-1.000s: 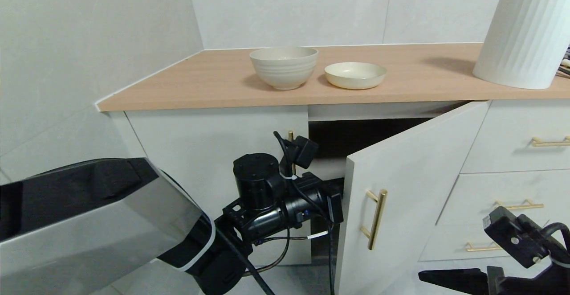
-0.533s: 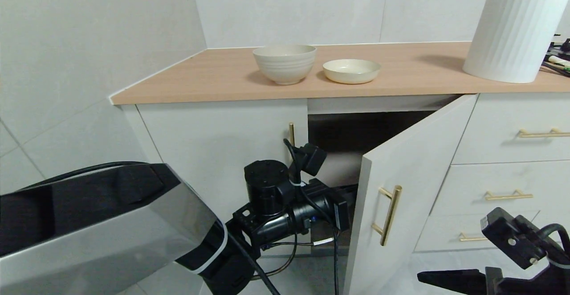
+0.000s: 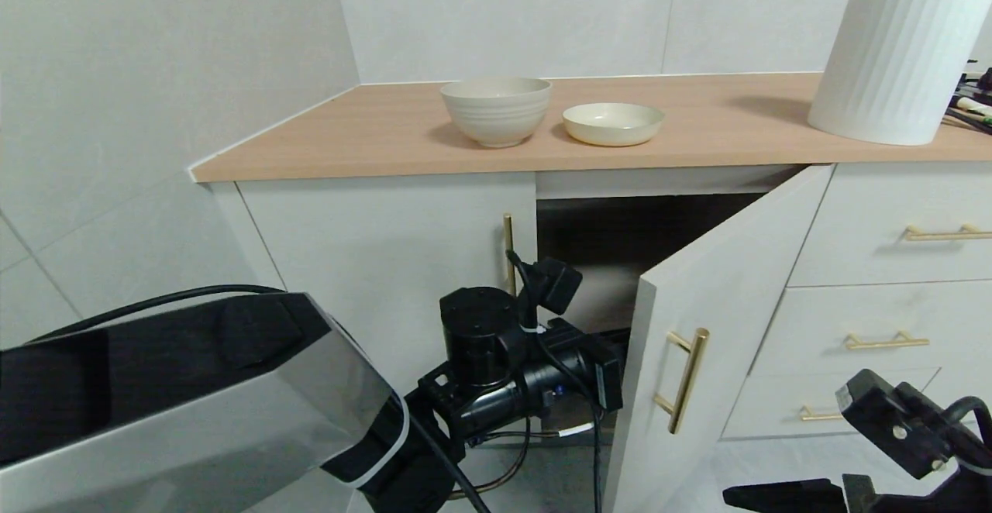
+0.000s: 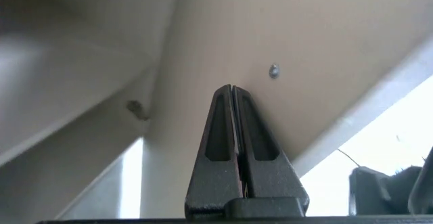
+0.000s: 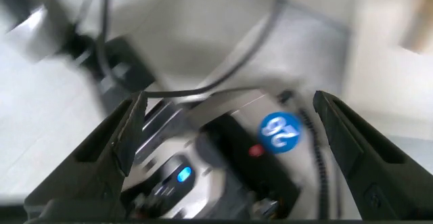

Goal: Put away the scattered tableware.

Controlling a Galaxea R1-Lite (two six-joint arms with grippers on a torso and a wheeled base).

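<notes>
In the head view, the bowl [image 3: 496, 110] and the shallow dish [image 3: 613, 123] stand side by side on the worktop [image 3: 372, 141], in the upper middle of the frame. Below them the cabinet door [image 3: 728, 280] is open, probably to receive them. In the left wrist view, the left gripper [image 4: 233, 88] is clenched on nothing, close to a pale panel. In the right wrist view, the right gripper [image 5: 230, 116] is spread wide and empty.

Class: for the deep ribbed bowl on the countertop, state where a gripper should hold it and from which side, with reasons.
Probably the rim of the bowl, from above, fingers either side of the wall: it stands upright, mouth open, and its rounded body looks too wide to span. Take the left rim, away from the shallow dish beside it.
</notes>
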